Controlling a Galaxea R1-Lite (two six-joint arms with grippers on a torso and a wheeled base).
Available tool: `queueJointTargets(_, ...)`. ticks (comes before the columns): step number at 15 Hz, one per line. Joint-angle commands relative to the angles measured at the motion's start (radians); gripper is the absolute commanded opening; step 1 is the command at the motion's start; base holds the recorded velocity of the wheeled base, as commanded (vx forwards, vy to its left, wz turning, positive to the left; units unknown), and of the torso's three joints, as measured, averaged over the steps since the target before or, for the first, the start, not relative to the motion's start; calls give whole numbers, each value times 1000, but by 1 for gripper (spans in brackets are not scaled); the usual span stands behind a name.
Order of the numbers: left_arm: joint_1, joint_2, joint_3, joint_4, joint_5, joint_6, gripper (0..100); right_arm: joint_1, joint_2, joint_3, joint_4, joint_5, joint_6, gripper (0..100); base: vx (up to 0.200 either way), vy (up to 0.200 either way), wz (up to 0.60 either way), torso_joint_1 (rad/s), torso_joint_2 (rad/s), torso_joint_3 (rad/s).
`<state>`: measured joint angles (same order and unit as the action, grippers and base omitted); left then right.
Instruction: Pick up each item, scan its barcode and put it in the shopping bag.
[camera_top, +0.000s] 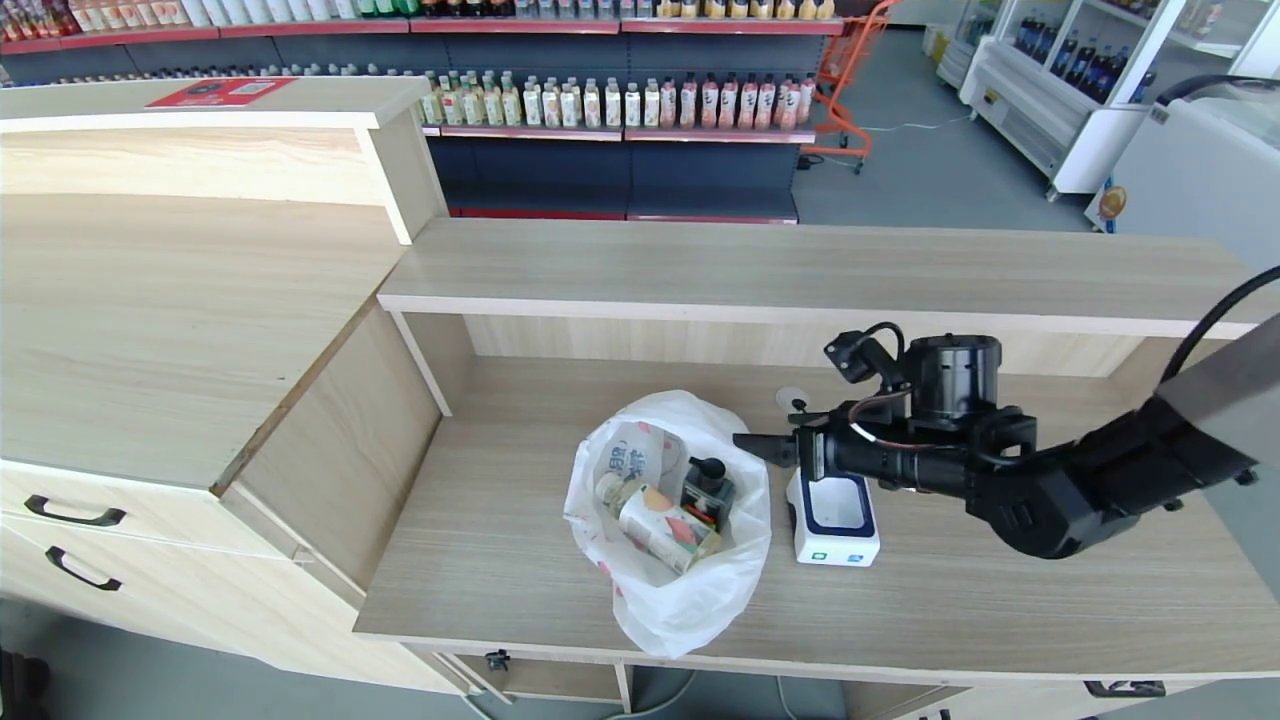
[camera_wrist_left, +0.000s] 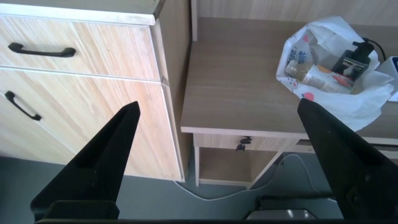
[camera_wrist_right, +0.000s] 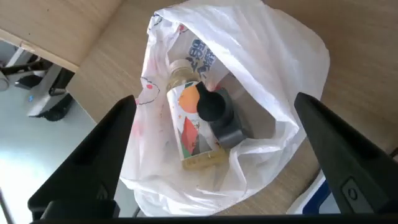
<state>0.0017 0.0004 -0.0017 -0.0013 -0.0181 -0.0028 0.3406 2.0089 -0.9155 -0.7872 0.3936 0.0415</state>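
The shopping bag (camera_top: 682, 600) sits on the lower counter (camera_top: 480, 545), toward its middle, with the mouth pulled wide open and facing up. It is thin white plastic, crumpled, with small pink and red marks printed on its sides.

Three things lie inside it. A pale bottle (camera_top: 662, 528) with an orange, red and green label lies on its side, cap end toward the counter's back wall. Pressed against it is a dark grey box (camera_top: 708, 497) with a round black cap on top. Behind them a white pouch (camera_top: 628, 462) with blue print leans against the bag's inner wall.

Just beside the bag, touching its right edge or very nearly, a white scanner (camera_top: 835, 520) with a blue-framed screen stands on the counter.

The right gripper (camera_wrist_right: 214, 99) hangs above the bag's opening on its scanner side. Its two black fingers are spread wide and nothing is between them.

The left gripper (camera_wrist_left: 219, 106) is low and off to the left, in front of the wooden drawers (camera_wrist_left: 68, 53) with black handles. Its fingers are likewise spread apart and empty, with the bag well away from it across the counter.
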Motion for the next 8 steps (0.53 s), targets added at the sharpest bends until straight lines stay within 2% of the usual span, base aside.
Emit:
queueJointTargets(1,0,0,0,0,0,0,100,-124,-366,257,28,-41,35,100,0,0,0,0,0,0)
queueJointTargets(2,0,0,0,0,0,0,100,-183,-476,365,34,-84,28,100,0,0,0,0,0,0)
queueJointTargets(3,0,0,0,0,0,0,100,-196,-507,394,37,-93,26,100,0,0,0,0,0,0)
queueJointTargets(4,0,0,0,0,0,0,100,-304,-768,638,88,-176,29,100,0,0,0,0,0,0)
queueJointTargets(6,0,0,0,0,0,0,100,-330,-1075,880,128,-277,35,100,0,0,0,0,0,0)
queueJointTargets(7,0,0,0,0,0,0,100,-333,-1263,916,204,-334,34,100,0,0,0,0,0,0)
queueJointTargets(8,0,0,0,0,0,0,100,-330,-1432,916,382,-384,21,100,0,0,0,0,0,0)
